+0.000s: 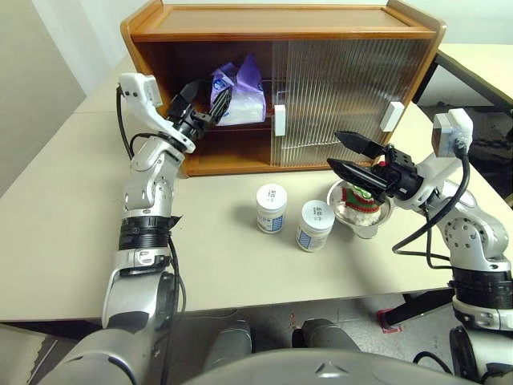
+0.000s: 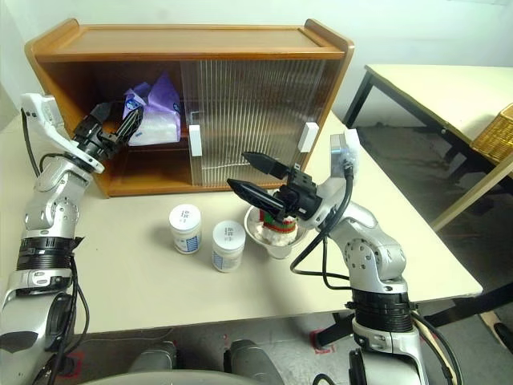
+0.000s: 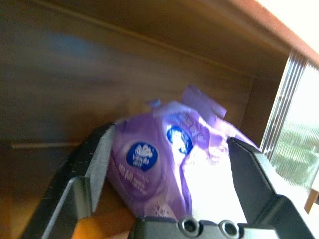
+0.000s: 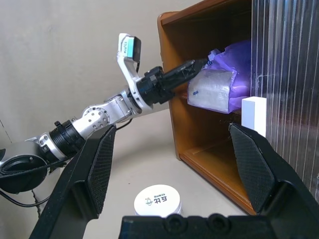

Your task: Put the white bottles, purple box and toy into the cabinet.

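The left pincer point(image 1: 207, 103) stands spread around the purple box point(image 1: 239, 95) on the cabinet's point(image 1: 280, 32) upper shelf; it should back straight out without snagging it. The right pincer point(image 1: 346, 154) hangs spread above the toy point(image 1: 362, 197). White bottles point(image 1: 271, 208) wait on the tabletop point(image 1: 64, 216).

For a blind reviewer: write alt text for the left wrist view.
The open left gripper straddles a purple tissue pack lying on a shelf of the wooden cabinet. A ribbed sliding door stands beside it.
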Controlling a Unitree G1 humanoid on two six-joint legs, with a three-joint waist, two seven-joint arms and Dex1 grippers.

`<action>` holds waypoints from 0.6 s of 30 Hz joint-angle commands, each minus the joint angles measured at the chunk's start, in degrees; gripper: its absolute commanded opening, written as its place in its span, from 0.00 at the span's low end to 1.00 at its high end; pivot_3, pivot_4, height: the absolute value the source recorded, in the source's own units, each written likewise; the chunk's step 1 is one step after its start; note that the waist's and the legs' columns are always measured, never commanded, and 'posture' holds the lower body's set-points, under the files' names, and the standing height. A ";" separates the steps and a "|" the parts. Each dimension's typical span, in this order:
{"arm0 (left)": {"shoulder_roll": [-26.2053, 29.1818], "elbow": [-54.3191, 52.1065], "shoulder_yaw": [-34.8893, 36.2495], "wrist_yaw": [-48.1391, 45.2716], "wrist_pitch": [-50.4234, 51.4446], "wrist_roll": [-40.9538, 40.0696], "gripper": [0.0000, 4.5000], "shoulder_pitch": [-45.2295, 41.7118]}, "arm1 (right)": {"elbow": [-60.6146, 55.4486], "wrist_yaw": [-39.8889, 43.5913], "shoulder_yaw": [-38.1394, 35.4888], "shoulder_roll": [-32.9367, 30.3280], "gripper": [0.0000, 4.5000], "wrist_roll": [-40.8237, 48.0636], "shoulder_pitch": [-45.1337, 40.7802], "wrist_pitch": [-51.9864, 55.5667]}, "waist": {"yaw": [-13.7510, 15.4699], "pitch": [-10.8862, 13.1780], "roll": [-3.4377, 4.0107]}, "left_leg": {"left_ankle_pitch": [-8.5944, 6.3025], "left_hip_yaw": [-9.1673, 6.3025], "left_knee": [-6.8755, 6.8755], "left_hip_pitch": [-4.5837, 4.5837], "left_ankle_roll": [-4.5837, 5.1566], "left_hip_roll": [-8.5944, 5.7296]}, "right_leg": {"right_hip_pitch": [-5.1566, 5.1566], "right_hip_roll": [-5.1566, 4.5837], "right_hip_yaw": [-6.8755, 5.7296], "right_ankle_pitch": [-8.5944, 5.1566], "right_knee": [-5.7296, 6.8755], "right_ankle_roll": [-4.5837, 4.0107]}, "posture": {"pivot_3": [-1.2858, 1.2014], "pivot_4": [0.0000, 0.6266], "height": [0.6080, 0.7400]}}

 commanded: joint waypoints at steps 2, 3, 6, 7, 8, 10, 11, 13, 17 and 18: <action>-0.70 -3.00 1.07 -0.63 -2.12 -1.64 0.99 0.10 | 0.47 0.47 0.11 -0.48 1.00 0.09 -0.52 0.52 | 0.00 0.05 -0.06 | 0.00 0.01 0.00 0.00 0.00 0.00 | 0.00 0.00 0.00 0.00 0.00 0.00 | 0.48 0.06 1.00; -0.91 -4.36 1.15 -0.94 -2.02 -2.30 0.99 0.69 | 0.50 0.48 0.16 -0.51 1.00 0.06 -0.59 0.57 | 0.00 0.05 -0.06 | 0.00 0.01 0.00 0.00 0.00 -0.01 | 0.00 0.01 0.00 0.00 0.00 0.00 | 0.48 0.06 1.00; -1.14 -8.87 0.76 -2.22 -0.74 -4.18 0.99 3.02 | 0.48 0.46 0.25 -0.54 1.00 0.04 -0.76 0.71 | 0.00 0.06 -0.08 | 0.00 0.05 0.00 0.00 0.00 -0.04 | 0.01 0.04 0.00 0.00 -0.01 0.02 | 0.48 0.06 1.00; -1.08 -12.16 0.37 -2.31 0.78 -5.18 0.99 5.05 | 0.46 0.48 0.24 -0.57 1.00 0.05 -0.82 0.72 | 0.00 0.06 -0.08 | 0.00 0.06 0.00 0.00 0.00 -0.04 | 0.01 0.06 0.00 -0.01 -0.02 0.03 | 0.48 0.06 1.00; -1.02 -14.61 0.08 -2.25 1.95 -5.91 0.99 6.55 | 0.42 0.51 0.21 -0.62 1.00 0.07 -0.83 0.74 | -0.03 0.06 -0.08 | 0.00 0.08 -0.01 0.00 0.00 -0.04 | 0.01 0.22 0.00 -0.01 -0.02 0.03 | 0.48 0.06 1.00; -0.39 -20.32 -0.95 -2.43 4.82 -7.04 0.99 11.06 | 0.45 0.39 0.07 -0.64 1.00 0.12 -1.01 0.76 | -0.07 0.07 -0.09 | -0.03 0.24 0.00 0.00 0.00 -0.03 | 0.03 0.33 0.04 -0.01 -0.05 0.04 | 0.48 0.06 1.00; -0.14 -21.96 -1.33 -2.48 5.73 -7.26 0.99 12.42 | 0.46 0.36 0.01 -0.65 1.00 0.13 -1.04 0.77 | -0.10 0.08 -0.10 | -0.04 0.37 0.00 0.01 0.01 -0.03 | 0.03 0.37 0.05 -0.01 -0.08 0.04 | 0.48 0.06 1.00; 0.28 -24.92 -2.50 -2.64 8.28 -7.79 0.90 15.62 | 0.46 0.36 -0.06 -0.67 1.00 0.12 -0.99 0.73 | -0.12 0.10 -0.14 | -0.05 0.53 0.00 0.02 0.02 -0.01 | 0.02 0.43 0.06 -0.04 -0.07 -0.03 | 0.48 0.05 1.00; 0.50 -26.38 -4.68 -2.31 11.03 -6.80 0.62 19.19 | 0.59 0.42 0.04 -0.62 1.00 0.08 -1.17 0.74 | 0.04 0.11 -0.14 | -0.04 0.49 0.00 0.06 0.01 0.08 | 0.03 0.45 0.06 -0.18 -0.05 -0.36 | 0.48 0.05 1.00; 0.47 -25.78 -5.32 -1.96 10.98 -5.85 0.53 19.30 | 0.64 0.43 0.11 -0.59 1.00 0.08 -1.29 0.77 | 0.05 0.11 -0.15 | -0.03 0.47 0.01 0.06 0.01 0.16 | 0.04 0.44 0.06 -0.17 -0.04 -0.38 | 0.48 0.05 1.00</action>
